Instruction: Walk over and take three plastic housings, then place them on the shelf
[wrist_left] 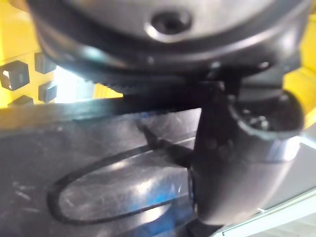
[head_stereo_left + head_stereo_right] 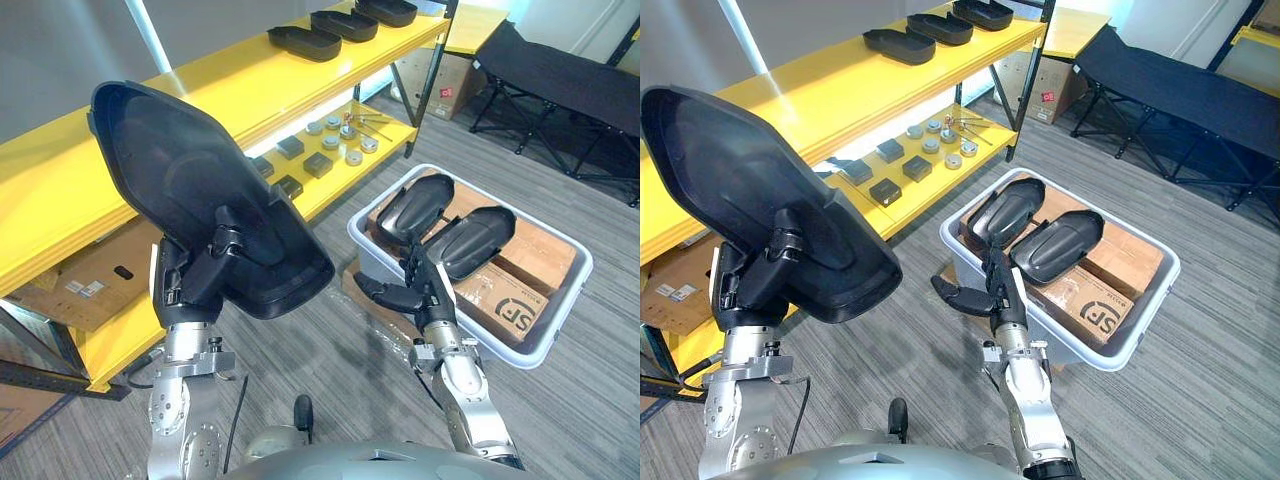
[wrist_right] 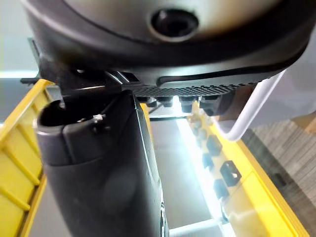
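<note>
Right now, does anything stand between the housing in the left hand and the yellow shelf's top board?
Nothing visible does. The left hand holds the housing up beside the yellow shelf, close by its top board. The three other housings lie at that board's far end, well aside.

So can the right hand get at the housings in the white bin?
Probably yes: the right hand is open and empty at the near rim of the white bin, and nothing lies over the two housings inside.
</note>
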`<state>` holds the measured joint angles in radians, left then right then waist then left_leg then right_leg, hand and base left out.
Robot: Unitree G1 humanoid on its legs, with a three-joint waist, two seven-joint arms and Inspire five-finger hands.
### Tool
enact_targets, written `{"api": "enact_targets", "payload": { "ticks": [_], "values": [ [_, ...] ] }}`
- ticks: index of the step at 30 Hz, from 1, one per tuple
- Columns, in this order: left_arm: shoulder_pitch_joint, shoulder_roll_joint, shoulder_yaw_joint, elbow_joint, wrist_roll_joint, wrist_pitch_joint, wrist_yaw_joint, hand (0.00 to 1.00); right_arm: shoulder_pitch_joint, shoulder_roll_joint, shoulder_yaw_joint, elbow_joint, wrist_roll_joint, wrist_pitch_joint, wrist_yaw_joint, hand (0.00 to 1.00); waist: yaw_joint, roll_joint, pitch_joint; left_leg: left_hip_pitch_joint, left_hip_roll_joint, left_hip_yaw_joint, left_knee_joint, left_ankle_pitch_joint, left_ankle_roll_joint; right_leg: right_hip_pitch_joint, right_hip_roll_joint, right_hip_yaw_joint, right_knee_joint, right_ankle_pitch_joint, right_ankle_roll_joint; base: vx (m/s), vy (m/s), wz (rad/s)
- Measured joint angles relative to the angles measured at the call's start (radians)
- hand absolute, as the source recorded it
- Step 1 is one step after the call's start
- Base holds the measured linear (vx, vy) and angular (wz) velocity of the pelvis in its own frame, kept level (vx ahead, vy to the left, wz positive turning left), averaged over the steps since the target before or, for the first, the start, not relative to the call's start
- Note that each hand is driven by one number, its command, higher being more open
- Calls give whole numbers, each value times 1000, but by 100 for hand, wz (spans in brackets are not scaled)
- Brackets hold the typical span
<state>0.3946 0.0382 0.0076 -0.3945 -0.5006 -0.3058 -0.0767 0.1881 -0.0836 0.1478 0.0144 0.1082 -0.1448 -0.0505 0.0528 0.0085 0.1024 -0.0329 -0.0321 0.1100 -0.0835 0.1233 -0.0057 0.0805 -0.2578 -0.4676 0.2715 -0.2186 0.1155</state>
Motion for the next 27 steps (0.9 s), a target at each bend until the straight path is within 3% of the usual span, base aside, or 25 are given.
{"api": "enact_targets", "payload": {
  "ticks": [5, 8, 9, 10, 11, 12, 14, 17, 18, 20, 22, 23, 24, 26, 27],
  "values": [
    [10, -1, 15, 0, 2, 0, 18, 0, -14, 6, 4, -25, 38, -45, -27, 100, 6, -12, 28, -18, -41, 23, 87, -59, 34, 11, -71, -11, 63, -49, 8, -29, 50, 10],
    [9, -2, 51, -2, 40, -2, 21, 0, -15, 14, -18, -25, 65, -65, -50, 100, 12, -26, 36, -24, -62, 67, 115, -94, 51, 14, -112, -28, 102, -60, -19, 73, 78, 26],
    [9, -4, 72, 0, 48, -3, 23, 0, -15, 12, -35, -24, 66, -65, -51, 100, 1, -24, 46, -10, -68, 65, 115, -101, 64, -40, -142, -10, 264, -22, -101, 72, 52, 31],
    [9, -1, 78, 0, 48, -3, 23, 0, -12, 13, -43, -24, 66, -65, -47, 100, -4, -19, 47, 3, -68, 55, 112, -105, 70, -81, -146, 23, 347, 14, -150, 124, 77, 35],
    [1, 8, 90, -1, 48, -4, 25, 0, -13, 10, -58, -24, 66, -66, -44, 100, -11, -11, 57, 27, -54, 25, 103, -106, 79, -146, -148, 80, 458, 63, -167, 169, 76, 38],
    [-15, 26, 102, -1, 46, -8, 37, 0, -13, 15, -74, -25, 66, -70, -42, 100, -25, -4, 58, 43, -35, -8, 92, -107, 93, -183, -113, 114, 469, 17, -118, 188, 41, 41],
    [-54, 41, 123, -1, 43, -14, 56, 0, -29, 15, -103, -34, 66, -94, -40, 100, -27, -10, 57, 47, -20, -31, 81, -109, 93, -232, -61, 118, 356, 0, -111, 182, 3, 38],
    [-126, 44, 135, 42, 42, -15, 95, 0, -70, 14, -155, -82, 66, -103, -52, 100, -36, -8, 62, 70, -22, -79, 79, -125, 78, -318, -11, 205, 164, 43, -51, 223, -36, 45],
    [-135, 50, 127, 60, 41, -15, 114, 0, -71, 14, -161, -109, 66, -103, -60, 100, -50, -5, 62, 83, -25, -108, 84, -132, 60, -340, -5, 267, 136, 68, -13, 284, -79, 80],
    [-145, 56, 115, 87, 41, -9, 123, 0, -59, 14, -171, -148, 66, -105, -67, 100, -71, -6, 62, 111, -28, -173, 104, -145, 39, -331, -7, 318, 128, 86, 14, 272, -127, 117],
    [-148, 57, 105, 90, 40, -5, 123, 0, -56, 13, -194, -158, 64, -117, -69, 100, -78, -16, 55, 126, -25, -222, 127, -174, -5, -245, -6, 282, 29, 117, 36, 297, -225, 132],
    [-152, 59, 106, 85, 40, -4, 121, 0, -58, 13, -213, -158, 64, -129, -66, 100, -71, -38, 42, 119, -24, -200, 146, -221, -39, -172, -10, 240, -76, 201, 10, 215, -308, 121],
    [-155, 55, 119, 86, 39, -8, 113, 0, -68, 1, -230, -151, 63, -144, -64, 100, -62, -61, 26, 98, 34, -43, 199, -262, -33, -100, -13, 179, -162, 274, 26, 219, -328, 102],
    [-144, 10, 109, 96, 31, 8, 108, 0, -100, -51, -268, -137, 64, -151, -63, 100, -58, 13, 24, 55, 154, 113, 267, -263, -73, -51, 35, 103, -199, 286, -6, 156, -216, 83],
    [-146, 3, 102, 102, 31, 9, 101, 0, -106, -64, -284, -135, 64, -151, -63, 100, -57, 29, 25, 56, 169, 136, 267, -257, -87, -39, 40, 84, -207, 284, -7, 141, -119, 88]
  ]
}}
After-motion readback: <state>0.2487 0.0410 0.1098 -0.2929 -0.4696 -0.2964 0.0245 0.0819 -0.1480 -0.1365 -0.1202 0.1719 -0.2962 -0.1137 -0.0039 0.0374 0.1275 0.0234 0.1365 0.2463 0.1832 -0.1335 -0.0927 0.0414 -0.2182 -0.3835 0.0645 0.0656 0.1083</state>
